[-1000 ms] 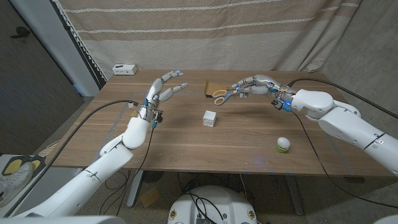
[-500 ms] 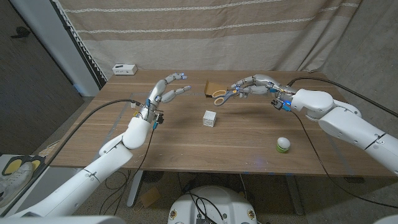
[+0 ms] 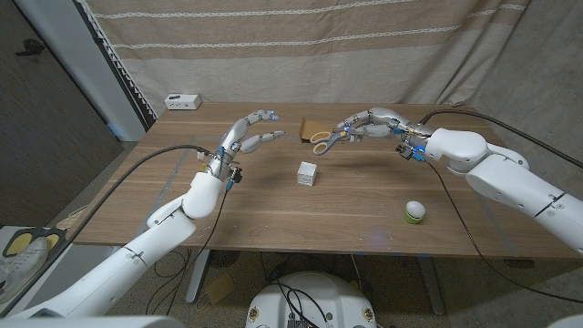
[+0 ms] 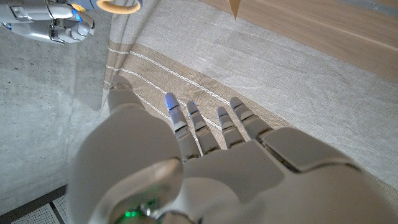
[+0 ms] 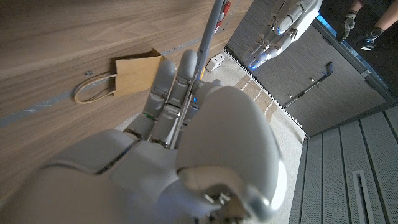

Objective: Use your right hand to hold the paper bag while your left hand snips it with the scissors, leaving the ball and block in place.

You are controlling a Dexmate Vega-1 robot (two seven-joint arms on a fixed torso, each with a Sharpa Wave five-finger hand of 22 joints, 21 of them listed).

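left hand (image 3: 248,135) advances toward scissors (image 3: 325,140), fingers spread, holding nothing. right hand (image 3: 372,124) stays pinching the scissors above paper bag (image 3: 313,128); handover looks pending, no snip yet.

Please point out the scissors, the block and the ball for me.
scissors (image 3: 322,142): head view, on the yellow handle loops.
block (image 3: 308,173): head view, on its white top face.
ball (image 3: 415,210): head view, on its white upper half.

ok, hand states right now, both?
Left hand: open, fingers apart, holds nothing.
Right hand: holding the scissors over the paper bag.
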